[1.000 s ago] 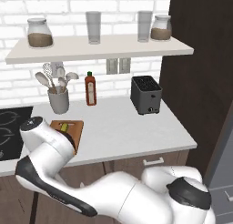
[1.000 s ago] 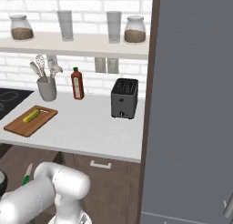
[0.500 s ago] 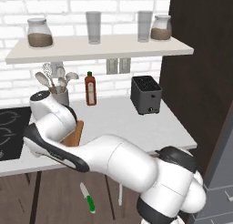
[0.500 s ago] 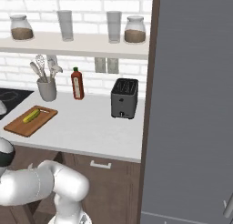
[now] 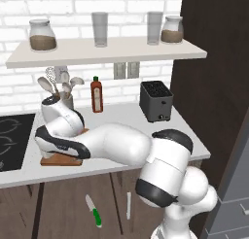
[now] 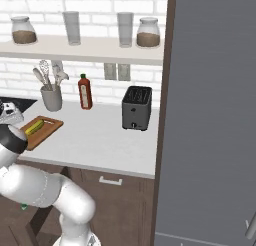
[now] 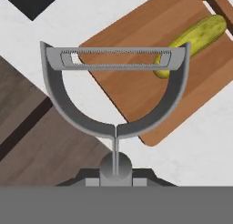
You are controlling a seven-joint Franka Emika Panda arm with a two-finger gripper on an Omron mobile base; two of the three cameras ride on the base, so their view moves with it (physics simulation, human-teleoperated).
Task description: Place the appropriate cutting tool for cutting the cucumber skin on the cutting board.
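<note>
pincer [image 7: 115,169] clamped on grey peeler [image 7: 115,89] handle, forked head above cutting board [image 7: 154,68] corner, cucumber [image 7: 193,40] on board, white table [image 7: 200,145]

Glossy white rounded arm [image 5: 116,145] w/ dark joint bands; bulbous white segments, black collar nr wrist.

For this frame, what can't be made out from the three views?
- Gripper, hand view: its fingertips sit behind the peeler handle, grey band below.
- Cutting board, left base view: mostly behind the arm; cucumber hidden.
- Knife in drawer: blade detail too small.
</note>
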